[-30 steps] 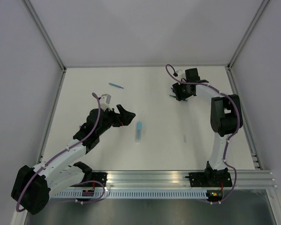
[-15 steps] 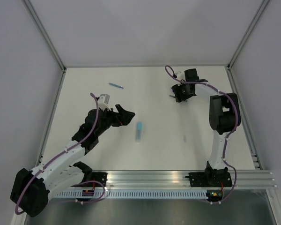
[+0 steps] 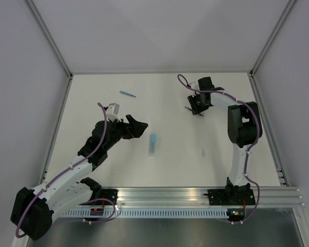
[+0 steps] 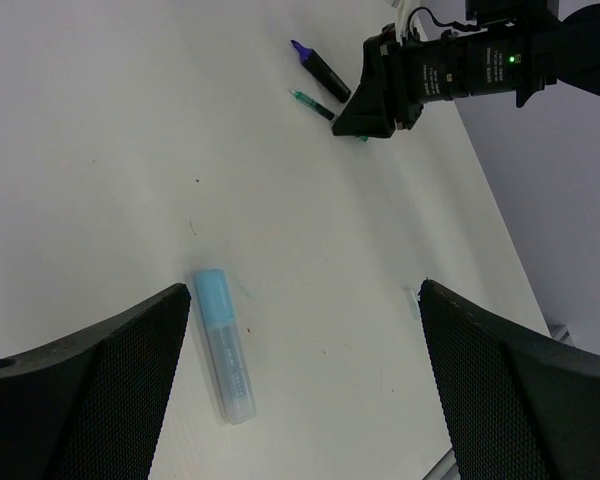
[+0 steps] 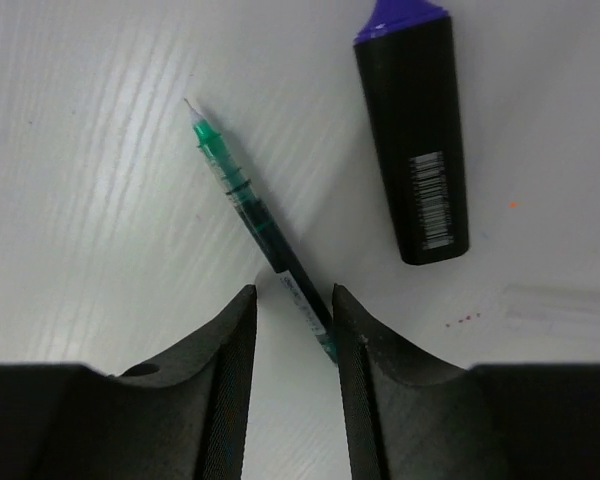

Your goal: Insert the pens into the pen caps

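Observation:
My right gripper [image 5: 292, 312] is open with narrow jaws set down astride the rear end of the thin dark pen [image 5: 248, 196]; the pen has a green tip and lies against the right finger [image 5: 368, 372]. The black-and-purple marker [image 5: 414, 132] lies just beside it. In the top view my right gripper [image 3: 197, 106] is a little right of centre. My left gripper [image 3: 137, 127] is wide open and empty, above the table left of the pale-blue highlighter [image 3: 153, 144], which also shows in the left wrist view [image 4: 226, 347]. The thin blue pen [image 3: 127, 94] lies near the back, a little left of centre. A small pale cap [image 3: 203, 152] lies mid right.
The table [image 3: 170, 170] is white, with grey walls on three sides and an aluminium rail [image 3: 195, 194] along the near edge. The left wrist view shows the right gripper's body [image 4: 450, 70] next to the marker [image 4: 320, 68] and dark pen [image 4: 312, 103].
My right gripper has shifted a little left and nearer the front over the dark pen. My left arm has moved only slightly, its gripper still open.

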